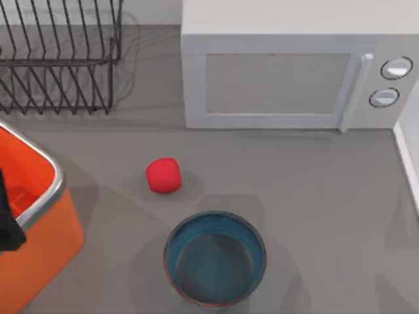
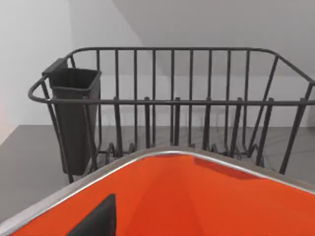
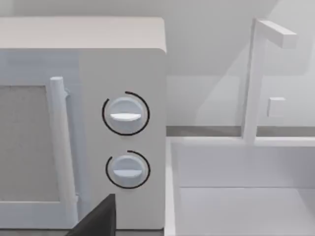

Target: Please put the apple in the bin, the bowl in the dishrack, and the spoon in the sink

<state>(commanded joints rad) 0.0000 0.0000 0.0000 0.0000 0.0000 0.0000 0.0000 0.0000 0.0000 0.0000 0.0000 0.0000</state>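
Apple (image 1: 163, 175), small bright-red lump, on grey counter (image 1: 294, 176) just beside teal-blue bowl (image 1: 215, 258); jaws' state untellable.

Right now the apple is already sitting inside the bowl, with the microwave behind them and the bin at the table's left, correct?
Not quite. The top view shows the apple lying on the table, beside the bowl and apart from it; the bowl holds nothing. The rest stands: the microwave is behind them and the bin is at the table's left.
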